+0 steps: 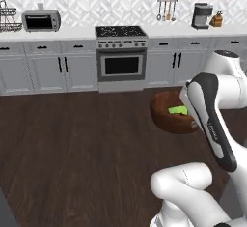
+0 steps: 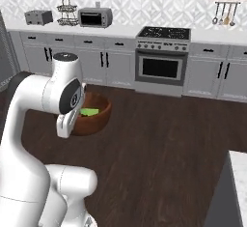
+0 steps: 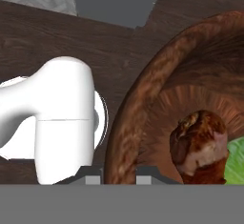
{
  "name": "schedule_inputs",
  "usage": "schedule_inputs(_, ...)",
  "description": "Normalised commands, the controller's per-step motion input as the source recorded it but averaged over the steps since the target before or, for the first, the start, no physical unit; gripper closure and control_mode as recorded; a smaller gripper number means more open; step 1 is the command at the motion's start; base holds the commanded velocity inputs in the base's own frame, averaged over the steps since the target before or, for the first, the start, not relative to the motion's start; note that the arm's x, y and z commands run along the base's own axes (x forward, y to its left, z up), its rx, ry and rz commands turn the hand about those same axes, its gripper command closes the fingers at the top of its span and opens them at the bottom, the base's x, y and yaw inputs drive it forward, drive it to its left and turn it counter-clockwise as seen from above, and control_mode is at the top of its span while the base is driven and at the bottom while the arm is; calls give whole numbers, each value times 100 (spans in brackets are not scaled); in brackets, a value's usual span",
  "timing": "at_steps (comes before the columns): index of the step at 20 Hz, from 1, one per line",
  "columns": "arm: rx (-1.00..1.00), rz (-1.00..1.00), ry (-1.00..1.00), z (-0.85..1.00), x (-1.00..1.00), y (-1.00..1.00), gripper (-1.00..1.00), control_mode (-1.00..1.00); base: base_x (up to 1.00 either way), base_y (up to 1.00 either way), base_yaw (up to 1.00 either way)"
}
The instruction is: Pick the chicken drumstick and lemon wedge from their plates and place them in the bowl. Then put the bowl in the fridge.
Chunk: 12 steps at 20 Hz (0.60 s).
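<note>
In the left base view the wooden bowl (image 1: 170,112) hangs in the air above the dark wood floor, at about three o'clock of the picture, half hidden behind the white arm. The lime-coloured lemon wedge (image 1: 178,110) lies inside it. The range with its oven (image 1: 121,57) stands well behind at twelve o'clock, along the grey cabinets. The fridge is not among them here, so the step in hand looks like carrying the loaded bowl across the room to it.

In the right base view the bowl (image 2: 94,115) sits at nine o'clock, just past the arm's forearm, level as far as I can tell, with the lemon wedge (image 2: 89,111) showing green over the rim.

In the hand view the gripper (image 3: 118,178) sits at six o'clock, its tips either side of the bowl's near rim (image 3: 125,127); the jaws are clamped shut on that wall. The chicken drumstick (image 3: 199,147) rests inside at four o'clock, touching the lemon wedge (image 3: 237,163) at the right edge.

To do this well, I would keep the bowl level throughout the drive. A one-sided rim pinch lets the bowl tip, so turn slowly and avoid jolts.
</note>
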Motion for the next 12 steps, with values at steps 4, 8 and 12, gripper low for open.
schedule_inputs(4,0,0,0,0,0,0,100,100,100,0,15)
schedule_inputs(8,0,0,0,0,0,0,100,100,100,-3,49)
schedule_inputs(12,0,0,0,0,0,0,100,100,100,-13,65)
